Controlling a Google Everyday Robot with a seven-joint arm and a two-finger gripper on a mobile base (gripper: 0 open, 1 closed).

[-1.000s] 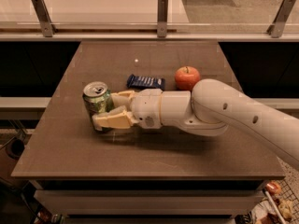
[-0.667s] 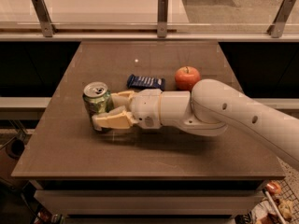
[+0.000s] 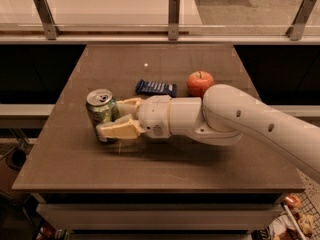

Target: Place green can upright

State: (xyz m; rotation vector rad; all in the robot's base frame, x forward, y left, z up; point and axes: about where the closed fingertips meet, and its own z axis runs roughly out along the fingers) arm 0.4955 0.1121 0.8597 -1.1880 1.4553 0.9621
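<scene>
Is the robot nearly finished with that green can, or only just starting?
Nearly finished, it seems. Done: the can stands upright on the table, silver top up. In hand: the gripper is low over the table at the can, and its fingers are opening around it, front and back. Left: finish opening the fingers and draw the arm away without tipping the can.

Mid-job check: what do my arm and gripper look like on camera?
The arm is a smooth, white, rounded shell with two small dark holes, narrowing to white cylindrical wrist segments. The gripper, over the brown table at the green and white aluminium can, has two cream, wedge-shaped fingers. No cables or lettering show.
</scene>
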